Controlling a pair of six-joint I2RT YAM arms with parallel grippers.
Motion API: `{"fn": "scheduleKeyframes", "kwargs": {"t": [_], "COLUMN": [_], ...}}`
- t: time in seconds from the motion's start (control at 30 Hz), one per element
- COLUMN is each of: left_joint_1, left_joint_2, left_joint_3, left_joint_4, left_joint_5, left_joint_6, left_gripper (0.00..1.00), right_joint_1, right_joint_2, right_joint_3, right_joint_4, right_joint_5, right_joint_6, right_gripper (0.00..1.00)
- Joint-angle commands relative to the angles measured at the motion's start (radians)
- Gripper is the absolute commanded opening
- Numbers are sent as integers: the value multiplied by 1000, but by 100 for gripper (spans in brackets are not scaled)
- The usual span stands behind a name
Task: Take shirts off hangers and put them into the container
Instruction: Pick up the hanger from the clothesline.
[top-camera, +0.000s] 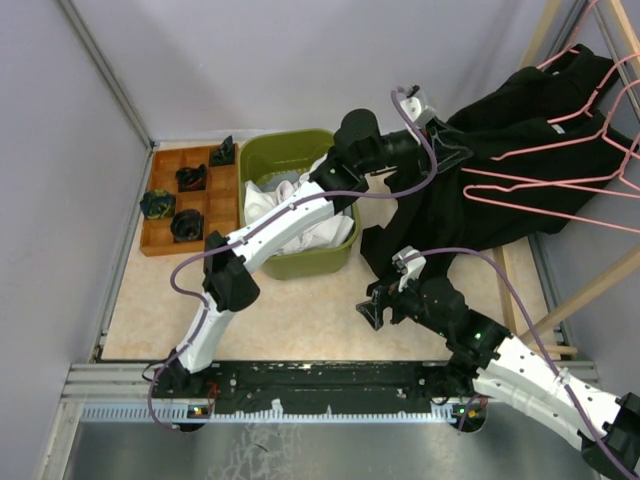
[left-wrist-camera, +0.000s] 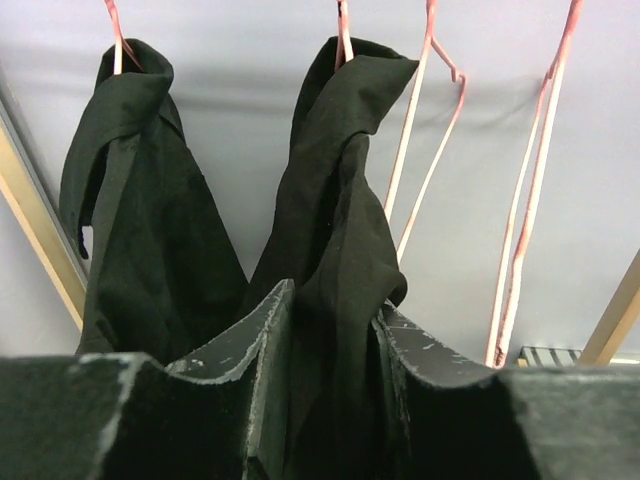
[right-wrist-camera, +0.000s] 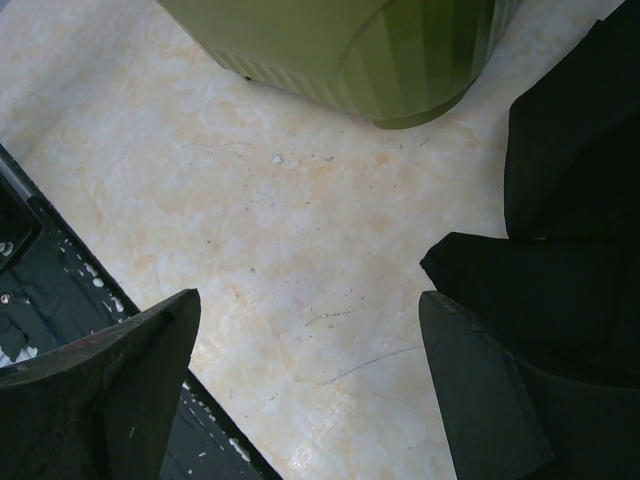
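Two black shirts (left-wrist-camera: 140, 230) (left-wrist-camera: 340, 220) hang on pink hangers (left-wrist-camera: 118, 40) at the right of the rack. In the top view they form one dark mass (top-camera: 540, 170). My left gripper (left-wrist-camera: 332, 320) (top-camera: 452, 152) is raised to the right-hand shirt. Its jaws stand parted with a fold of that shirt's cloth hanging between them. Two bare pink hangers (left-wrist-camera: 425, 150) hang further right. The green container (top-camera: 290, 137) (right-wrist-camera: 380, 50) holds pale shirts (top-camera: 320, 232). My right gripper (right-wrist-camera: 308, 300) (top-camera: 372, 305) hovers open over the bare table beside a black shirt's hem (right-wrist-camera: 570, 200).
A brown wooden tray (top-camera: 165, 240) with several dark objects sits left of the container. Light wooden rack poles (top-camera: 590, 290) (left-wrist-camera: 40, 250) frame the right side. Grey walls close in the back and left. A black base rail (top-camera: 320, 380) runs along the near edge.
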Motion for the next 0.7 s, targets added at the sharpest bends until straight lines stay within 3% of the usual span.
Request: {"fn": "scheduleKeyframes", "kwargs": {"t": [0.0,0.1,0.13,0.47,0.67], "left_joint_1": [5,5,4,7,9], "left_joint_2": [32,52,54,11,-31], "left_joint_3": [62,98,108,76,24], "left_joint_4": [6,41,53,393,460], "left_joint_5": [24,15,3,-54,-57], "left_joint_6": [-39,-68,-78,-138,-141], "left_gripper": [31,2,0,0,0], "right_joint_1": [6,5,5,6,6], "right_joint_2": [-1,-1,-1,0,10], "right_joint_3": [42,40,40,34,38], "right_joint_4": [38,37,38,39,38], "right_joint_5": [12,14,15,25,25], "right_joint_6": [-5,-5,-6,-3,-3], "right_gripper": [90,91,91,91,91]}}
